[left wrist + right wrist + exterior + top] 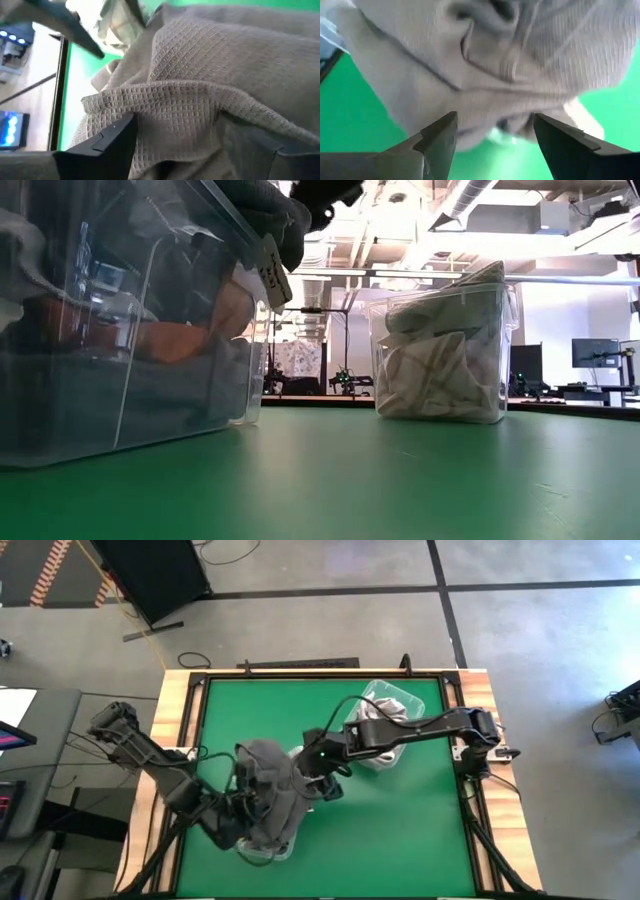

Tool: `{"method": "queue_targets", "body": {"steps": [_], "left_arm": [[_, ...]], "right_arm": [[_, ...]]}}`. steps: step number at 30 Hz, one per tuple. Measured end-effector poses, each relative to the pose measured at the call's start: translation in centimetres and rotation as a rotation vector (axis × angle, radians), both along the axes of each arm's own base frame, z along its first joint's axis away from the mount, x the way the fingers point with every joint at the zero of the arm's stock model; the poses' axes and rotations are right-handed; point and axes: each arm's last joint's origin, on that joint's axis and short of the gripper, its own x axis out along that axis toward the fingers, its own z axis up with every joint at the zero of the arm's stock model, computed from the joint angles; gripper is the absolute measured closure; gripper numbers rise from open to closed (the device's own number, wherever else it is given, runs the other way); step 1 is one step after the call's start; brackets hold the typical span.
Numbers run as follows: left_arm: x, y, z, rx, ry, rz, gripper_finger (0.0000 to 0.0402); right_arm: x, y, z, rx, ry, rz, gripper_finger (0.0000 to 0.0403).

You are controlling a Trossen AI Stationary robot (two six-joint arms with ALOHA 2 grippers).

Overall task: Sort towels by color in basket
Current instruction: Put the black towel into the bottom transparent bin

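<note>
Towels: a dark grey towel (pixel 272 785) is bunched over the near clear bin (pixel 120 330), which holds rust orange cloth (pixel 175 340); pale towels (pixel 440 370) fill the far clear bin (pixel 392 700) on the green table (pixel 400 830). Left gripper (pixel 200 145) has its fingers spread wide, waffle-weave cloth between them, grip unclear. Right gripper (pixel 495 135) hangs just beside the grey towel, fingers parted and holding nothing.

Both arms meet mid-table, right pincer (pixel 495 132) spread.
</note>
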Motion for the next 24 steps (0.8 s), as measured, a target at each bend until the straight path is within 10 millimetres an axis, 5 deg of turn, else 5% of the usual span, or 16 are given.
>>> {"method": "queue_targets", "body": {"steps": [13, 24], "left_arm": [[3.0, 4.0, -6.5, -0.168, 0.126, -0.075, 0.0149], [3.1, 7.6, -11.3, -0.335, 0.167, -0.045, 0.0149]], "right_arm": [[-2.9, 2.3, -1.2, -0.008, 0.295, -0.118, 0.0112], [-4.5, 4.4, -1.7, 0.003, 0.425, -0.154, 0.0112]]}}
